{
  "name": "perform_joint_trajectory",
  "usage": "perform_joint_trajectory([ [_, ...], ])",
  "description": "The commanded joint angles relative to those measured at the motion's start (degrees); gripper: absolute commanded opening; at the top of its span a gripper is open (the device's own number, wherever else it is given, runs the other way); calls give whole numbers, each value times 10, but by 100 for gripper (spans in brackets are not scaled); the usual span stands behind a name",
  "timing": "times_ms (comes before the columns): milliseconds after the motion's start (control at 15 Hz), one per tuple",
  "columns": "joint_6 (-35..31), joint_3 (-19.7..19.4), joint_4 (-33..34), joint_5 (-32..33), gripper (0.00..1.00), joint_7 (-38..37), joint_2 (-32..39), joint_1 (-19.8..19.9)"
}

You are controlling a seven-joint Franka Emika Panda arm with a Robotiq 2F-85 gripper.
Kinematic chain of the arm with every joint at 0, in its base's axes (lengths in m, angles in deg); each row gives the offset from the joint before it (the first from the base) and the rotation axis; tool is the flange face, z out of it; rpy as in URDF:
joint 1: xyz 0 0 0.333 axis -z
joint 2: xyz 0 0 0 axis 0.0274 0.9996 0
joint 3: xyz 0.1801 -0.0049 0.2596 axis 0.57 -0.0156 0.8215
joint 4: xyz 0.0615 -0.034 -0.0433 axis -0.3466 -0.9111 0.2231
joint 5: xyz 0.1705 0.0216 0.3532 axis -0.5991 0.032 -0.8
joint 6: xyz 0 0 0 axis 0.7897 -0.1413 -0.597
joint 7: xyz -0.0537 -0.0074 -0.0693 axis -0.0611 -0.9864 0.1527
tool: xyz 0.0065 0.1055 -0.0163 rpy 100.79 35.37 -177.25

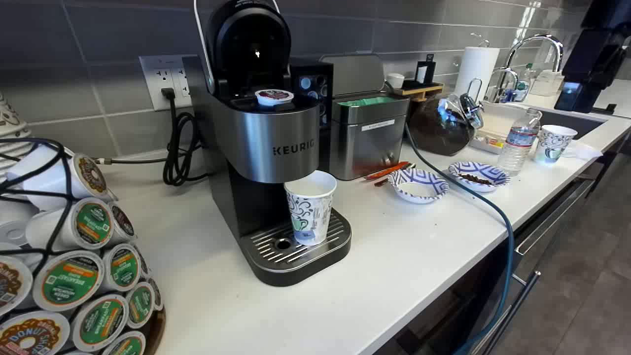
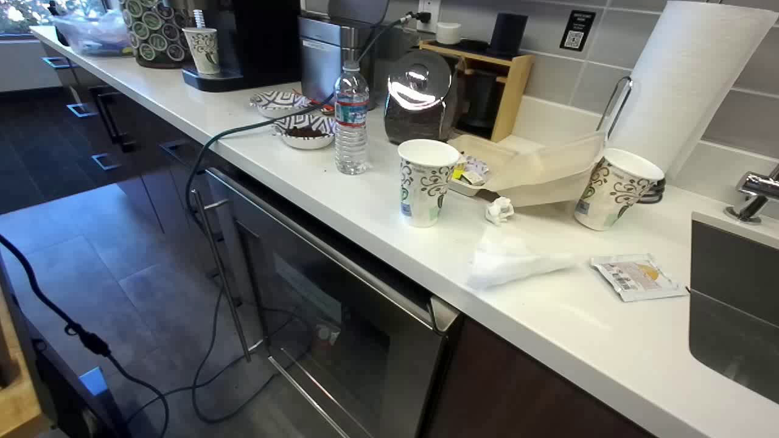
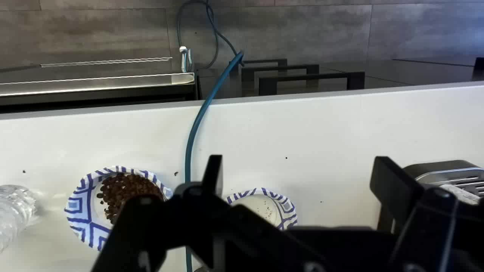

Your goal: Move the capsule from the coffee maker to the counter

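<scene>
Resting atop the open coffee maker (image 1: 263,145), the capsule (image 1: 274,97), tool (image 3: 298,170) spread wide

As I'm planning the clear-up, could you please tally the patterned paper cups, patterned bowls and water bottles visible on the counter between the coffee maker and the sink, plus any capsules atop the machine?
Patterned paper cups: 2
Patterned bowls: 2
Water bottle: 1
Capsule atop the coffee maker: 1
Total: 6

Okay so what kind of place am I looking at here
Probably an office kitchenette or break room, judging by the silver-and-black Keurig coffee maker, the piled white coffee capsules with printed round lids, and the dark grey sink set into the white counter.
</scene>
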Motion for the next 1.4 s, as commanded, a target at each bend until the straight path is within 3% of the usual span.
perform_joint_trajectory([
  [0,2,5,1,-1,100,1,0,5],
  [600,2,5,1,-1,100,1,0,5],
  [800,-84,60,61,53,100,-31,56,-16],
  [1067,-143,135,152,165,100,-80,126,-44],
  [1200,-173,155,200,162,100,-71,164,-70],
  [1333,-157,154,225,105,100,14,162,-89],
])
